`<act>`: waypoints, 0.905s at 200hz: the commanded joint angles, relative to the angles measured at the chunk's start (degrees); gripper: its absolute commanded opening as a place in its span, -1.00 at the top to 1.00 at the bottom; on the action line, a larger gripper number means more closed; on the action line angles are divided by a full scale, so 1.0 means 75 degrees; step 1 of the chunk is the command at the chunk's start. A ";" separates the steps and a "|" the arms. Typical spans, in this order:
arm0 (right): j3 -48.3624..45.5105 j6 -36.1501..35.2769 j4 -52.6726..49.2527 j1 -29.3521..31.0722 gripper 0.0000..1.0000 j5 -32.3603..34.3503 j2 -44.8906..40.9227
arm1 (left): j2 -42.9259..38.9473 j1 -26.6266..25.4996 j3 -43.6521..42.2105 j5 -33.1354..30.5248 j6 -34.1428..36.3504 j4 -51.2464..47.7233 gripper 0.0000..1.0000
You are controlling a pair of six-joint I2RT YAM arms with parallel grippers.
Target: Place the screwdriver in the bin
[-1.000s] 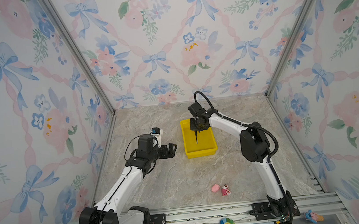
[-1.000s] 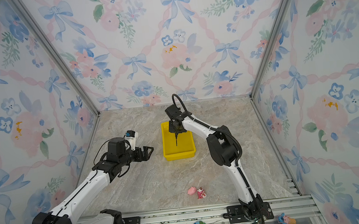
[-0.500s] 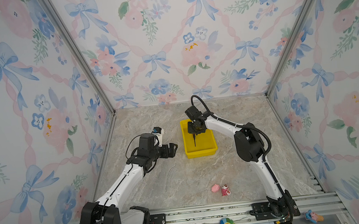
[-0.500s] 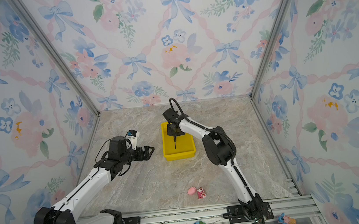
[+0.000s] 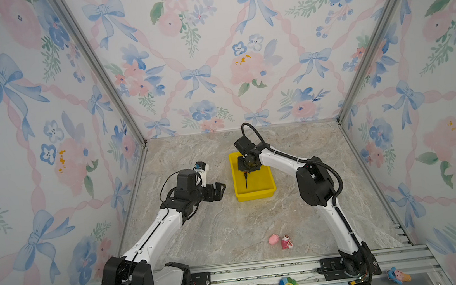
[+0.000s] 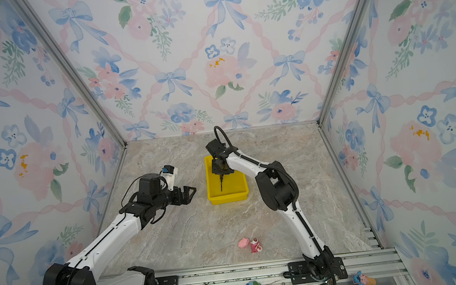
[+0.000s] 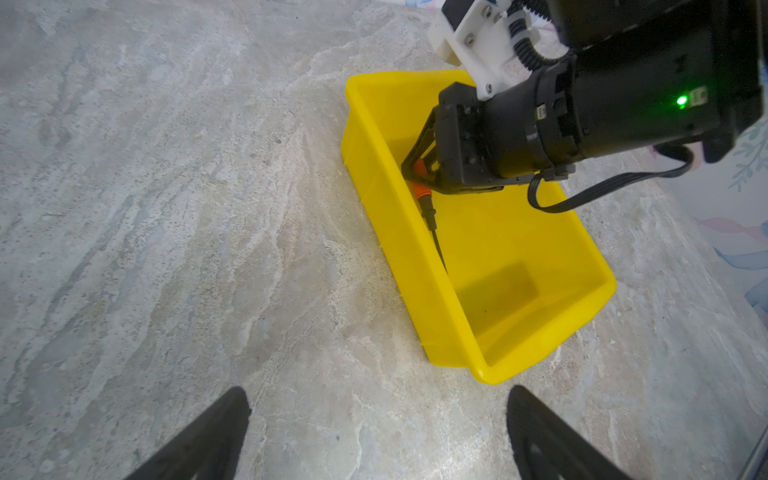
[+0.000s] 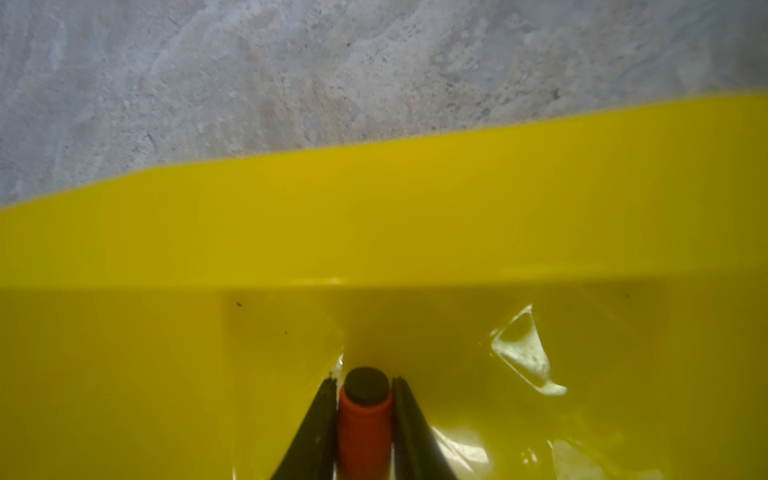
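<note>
Right arm reaches over the bin [image 5: 256, 195] from the right, elbow high, wrist bent down. Right gripper [image 5: 248, 167] sits low inside the bin's far end. Its fingers [image 8: 322, 415] flank the screwdriver [image 8: 365, 419] handle with hairline gaps, can't tell if it's still pinched. Shaft points toward the bin's near end, nearly flat. Left gripper [image 5: 220, 191] is spread wide, empty, just left of the bin. Vs a second ago: right wrist slightly lower and further left, left arm unchanged.
</note>
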 commanded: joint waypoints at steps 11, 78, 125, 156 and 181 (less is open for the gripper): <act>0.0238 -0.0029 -0.0141 0.0063 0.22 0.0312 -0.0198 | -0.0079 -0.0042 0.0193 0.0019 0.0220 0.0037 -0.95; -0.0405 -0.0649 -0.0070 0.0080 -0.44 0.0878 -0.1938 | -0.0519 0.0006 0.0311 -0.0529 0.0153 0.0035 -0.95; -0.2546 -0.1347 0.0315 0.0025 -0.93 0.1981 -0.4337 | -0.1121 0.0023 -0.0317 -0.2248 0.0445 0.0051 -0.95; -0.4060 -0.1707 0.0522 -0.0195 -0.93 0.2674 -0.5984 | -0.1274 0.0047 -0.0579 -0.3386 0.0247 0.0097 -0.95; -0.5172 -0.1951 0.0637 -0.0602 -0.93 0.3073 -0.7064 | -0.1410 0.0139 -0.0818 -0.3965 -0.0041 0.0252 -0.95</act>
